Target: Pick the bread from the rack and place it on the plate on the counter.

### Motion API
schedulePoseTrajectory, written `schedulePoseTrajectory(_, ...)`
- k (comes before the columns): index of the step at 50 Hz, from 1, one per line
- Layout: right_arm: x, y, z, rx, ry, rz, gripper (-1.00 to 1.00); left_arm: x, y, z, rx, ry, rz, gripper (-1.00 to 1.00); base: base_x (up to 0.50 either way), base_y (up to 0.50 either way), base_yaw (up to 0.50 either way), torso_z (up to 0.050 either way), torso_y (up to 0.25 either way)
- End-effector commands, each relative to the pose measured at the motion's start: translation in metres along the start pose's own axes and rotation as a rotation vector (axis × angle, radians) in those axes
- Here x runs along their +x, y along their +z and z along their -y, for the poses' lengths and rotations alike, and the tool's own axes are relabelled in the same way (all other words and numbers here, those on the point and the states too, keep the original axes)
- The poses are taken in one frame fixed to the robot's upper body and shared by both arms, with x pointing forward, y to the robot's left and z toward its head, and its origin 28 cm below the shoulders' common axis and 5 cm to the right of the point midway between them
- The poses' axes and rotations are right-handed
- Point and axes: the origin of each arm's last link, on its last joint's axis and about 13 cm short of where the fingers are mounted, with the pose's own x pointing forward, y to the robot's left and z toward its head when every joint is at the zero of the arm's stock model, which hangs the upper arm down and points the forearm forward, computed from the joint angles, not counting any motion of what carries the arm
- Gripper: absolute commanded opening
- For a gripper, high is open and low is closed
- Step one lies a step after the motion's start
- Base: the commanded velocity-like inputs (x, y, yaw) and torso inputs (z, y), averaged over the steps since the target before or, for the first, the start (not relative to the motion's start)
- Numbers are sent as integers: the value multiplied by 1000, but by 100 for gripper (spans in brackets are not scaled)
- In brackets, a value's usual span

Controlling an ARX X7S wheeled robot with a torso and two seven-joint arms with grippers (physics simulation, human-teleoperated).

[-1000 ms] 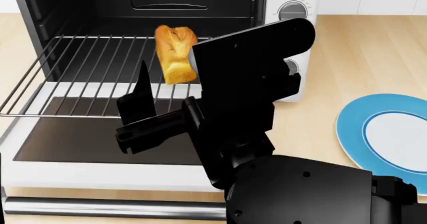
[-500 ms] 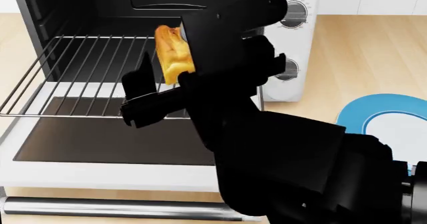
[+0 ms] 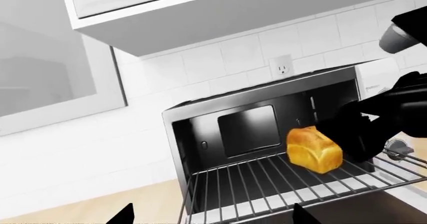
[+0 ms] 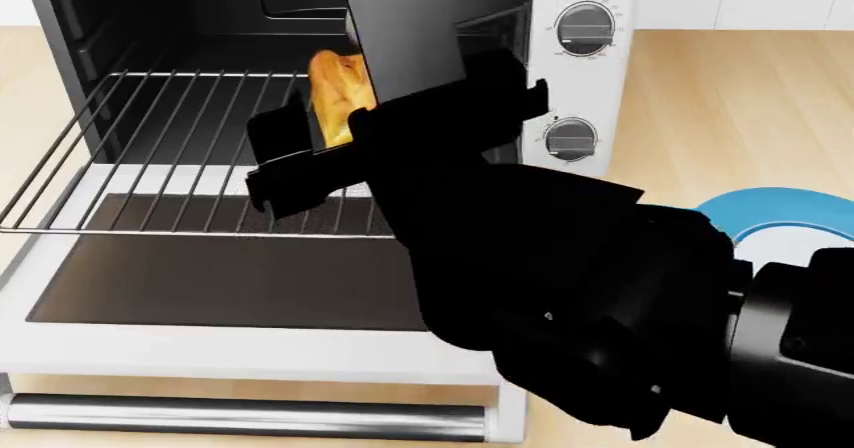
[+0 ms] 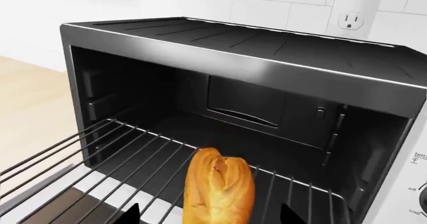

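The bread (image 4: 334, 90), a small golden-brown loaf, stands on the rack (image 4: 147, 148), which is pulled out of the open oven. My right gripper (image 4: 327, 140) is open, with one finger on each side of the loaf and a gap to each. In the right wrist view the bread (image 5: 219, 186) sits between the fingertips (image 5: 130, 215) of the right gripper (image 5: 210, 216). My left gripper (image 3: 213, 216) is open and empty, apart from the oven, and sees the bread (image 3: 313, 149) and the rack (image 3: 267, 184). The blue-rimmed plate (image 4: 781, 208) lies on the counter (image 4: 707, 88), mostly hidden by my right arm.
The toaster oven has a white control panel with knobs (image 4: 581, 38) to the right of its cavity. Its door (image 4: 200, 268) lies open, flat toward me under the rack. A tiled wall with an outlet (image 5: 352, 19) stands behind. My right arm fills the lower right of the head view.
My right arm has reached forward into the oven opening, bringing the open fingers around the bread. The arm now hides more of the plate. The bread has not moved.
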Motion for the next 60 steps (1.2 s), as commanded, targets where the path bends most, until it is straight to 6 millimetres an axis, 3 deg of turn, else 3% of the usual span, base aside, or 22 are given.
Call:
schedulePoseTrajectory(1, 18, 1, 0, 2, 9, -38, 100, -1, -2, -2, 1, 7, -7, 100, 0, 0, 0, 0, 0)
schedulePoseTrajectory(60, 52, -27, 2, 38, -14, -128, 100, -5, -5, -2, 0, 13, -26, 100, 0, 0, 0, 0, 0)
